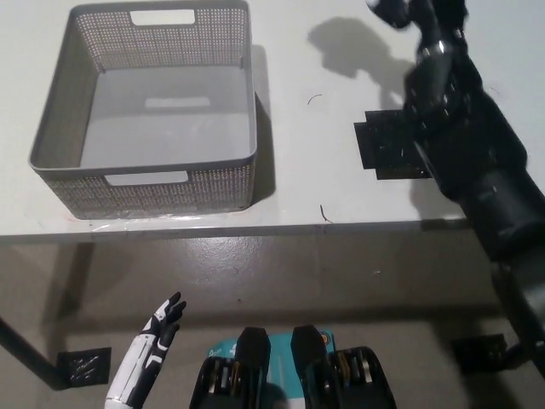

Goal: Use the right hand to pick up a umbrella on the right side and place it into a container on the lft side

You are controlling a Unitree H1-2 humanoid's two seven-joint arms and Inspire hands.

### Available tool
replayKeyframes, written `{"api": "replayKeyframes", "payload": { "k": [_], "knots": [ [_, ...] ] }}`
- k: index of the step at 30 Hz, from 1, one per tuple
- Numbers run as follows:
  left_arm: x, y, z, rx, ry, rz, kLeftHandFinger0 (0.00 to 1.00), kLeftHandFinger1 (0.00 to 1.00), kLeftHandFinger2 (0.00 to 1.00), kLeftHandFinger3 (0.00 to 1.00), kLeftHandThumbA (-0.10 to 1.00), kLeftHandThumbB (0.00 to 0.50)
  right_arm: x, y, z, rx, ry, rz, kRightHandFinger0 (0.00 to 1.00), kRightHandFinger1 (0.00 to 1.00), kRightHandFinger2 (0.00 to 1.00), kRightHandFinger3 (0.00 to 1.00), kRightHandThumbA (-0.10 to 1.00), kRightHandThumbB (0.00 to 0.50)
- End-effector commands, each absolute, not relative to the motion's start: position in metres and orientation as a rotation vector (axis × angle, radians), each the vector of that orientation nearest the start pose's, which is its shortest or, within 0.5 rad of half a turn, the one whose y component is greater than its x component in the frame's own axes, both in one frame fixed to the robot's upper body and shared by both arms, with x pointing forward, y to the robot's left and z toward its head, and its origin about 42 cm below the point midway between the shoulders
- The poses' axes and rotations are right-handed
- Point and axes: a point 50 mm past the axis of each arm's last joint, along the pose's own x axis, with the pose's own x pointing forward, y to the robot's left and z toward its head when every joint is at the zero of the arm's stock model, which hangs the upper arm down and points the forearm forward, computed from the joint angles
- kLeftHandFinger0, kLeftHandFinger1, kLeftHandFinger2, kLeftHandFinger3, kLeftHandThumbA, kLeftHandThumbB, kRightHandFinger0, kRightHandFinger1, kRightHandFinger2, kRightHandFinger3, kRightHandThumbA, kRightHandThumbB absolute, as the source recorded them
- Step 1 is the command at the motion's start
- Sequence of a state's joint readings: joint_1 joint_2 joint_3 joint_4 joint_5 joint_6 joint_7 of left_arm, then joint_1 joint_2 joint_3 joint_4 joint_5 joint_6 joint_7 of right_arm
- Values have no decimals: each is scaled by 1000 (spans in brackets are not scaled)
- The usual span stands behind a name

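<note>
Head view first: the black right arm (464, 149) reaches up toward the far edge of the white table (298, 183), and the right hand (419, 19) is mostly cut off by the top of the frame. I cannot tell how far its fingers are closed, or whether they hold anything. Nothing I could call the umbrella is in view; only a dark shadow lies on the tabletop to the hand's left, so my guess is it hangs lifted just out of frame. The grey container (145, 183) sits well off to the hand's left and nearer the robot, empty. To do this carry well, I'd keep the load high enough to clear the basket's near wall, sweep steadily left, stop over the middle of the floor, and lower before letting go. Loose fabric may snag the rim. The white left hand (162, 328) hangs below the table edge, fingers spread, holding nothing.
</note>
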State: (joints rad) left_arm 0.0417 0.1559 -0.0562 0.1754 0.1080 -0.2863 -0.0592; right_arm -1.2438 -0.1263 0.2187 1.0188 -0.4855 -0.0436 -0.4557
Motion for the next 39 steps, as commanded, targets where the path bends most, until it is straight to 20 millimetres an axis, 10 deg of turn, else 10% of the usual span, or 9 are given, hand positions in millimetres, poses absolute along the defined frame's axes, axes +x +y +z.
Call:
{"api": "replayKeyframes", "payload": {
  "k": [1, 12, 16, 18, 20, 26, 29, 32, 39],
  "knots": [
    [261, 251, 62, 264, -94, -156, 1000, 1000, 1000, 1000, 1000, 190, 561, -71, 469, -731, -736, -144, 0, 343, 752, 874, -100, 159],
    [247, 247, 51, 242, -83, -154, 1000, 1000, 1000, 1000, 1000, 222, 531, 51, 436, -758, -716, 83, 0, 10, 551, 475, -100, 209],
    [241, 241, 47, 226, -68, -162, 986, 1000, 1000, 1000, 1000, 224, 520, 79, 398, -776, -641, 179, 0, 17, 611, 557, -100, 210],
    [241, 239, 48, 221, -65, -152, 990, 1000, 1000, 1000, 1000, 200, 517, 86, 386, -758, -602, 236, 168, 249, 699, 584, -100, 370],
    [242, 237, 49, 211, -63, -151, 1000, 1000, 1000, 1000, 1000, 191, 514, 91, 378, -759, -598, 251, 18, 74, 397, 439, -100, 321],
    [244, 236, 54, 206, -66, -153, 1000, 1000, 1000, 1000, 1000, 208, 504, 107, 354, -808, -562, 275, 0, 32, 611, 571, -100, 171],
    [246, 237, 56, 212, -72, -161, 1000, 1000, 1000, 1000, 1000, 211, 505, 103, 345, -803, -539, 264, 23, 194, 748, 781, -100, 200],
    [251, 238, 60, 218, -82, -170, 988, 1000, 1000, 1000, 1000, 206, 512, 97, 342, -810, -430, 317, 812, 1000, 1000, 1000, 490, 353],
    [259, 240, 66, 237, -108, -175, 945, 1000, 1000, 1000, 1000, 229, 527, 74, 345, -863, -379, 341, 1000, 1000, 1000, 1000, 783, 402]
  ]
}}
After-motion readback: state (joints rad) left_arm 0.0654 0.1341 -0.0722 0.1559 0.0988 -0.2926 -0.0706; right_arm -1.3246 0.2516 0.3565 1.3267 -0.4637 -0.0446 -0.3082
